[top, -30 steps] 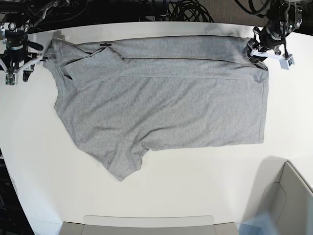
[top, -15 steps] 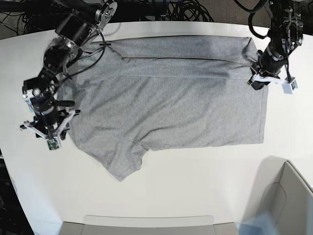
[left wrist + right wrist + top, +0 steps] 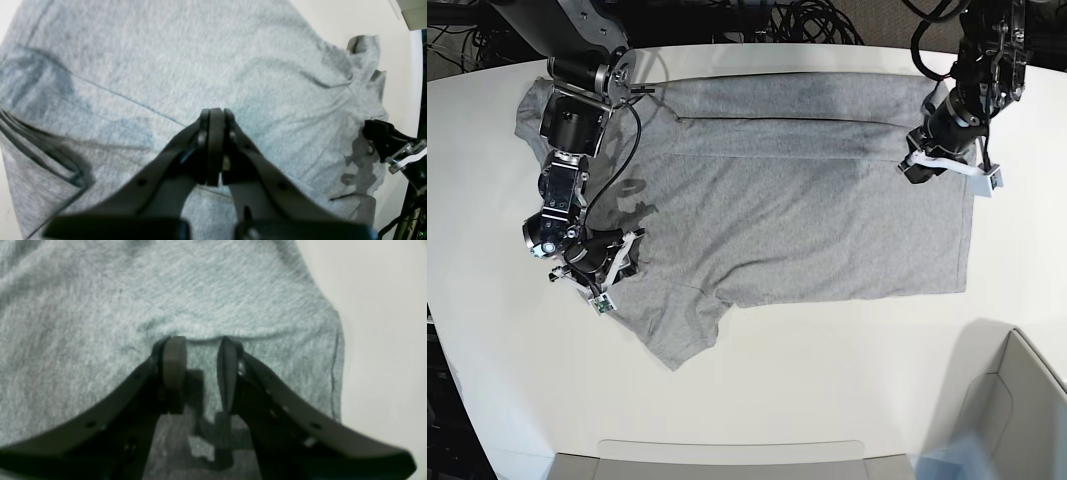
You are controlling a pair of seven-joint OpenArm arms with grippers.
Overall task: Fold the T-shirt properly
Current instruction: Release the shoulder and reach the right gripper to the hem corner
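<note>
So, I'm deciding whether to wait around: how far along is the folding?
Partly done: the shirt has a long folded strip along its far side. In hand: nothing gripped; the right fingers stand open over the shirt, the left ones shut. Left: the near side, where a sleeve-like flap sticks out, looks unfolded.

Bright, even light, with soft grey shadows; both wrist views blur the claws up close.
</note>
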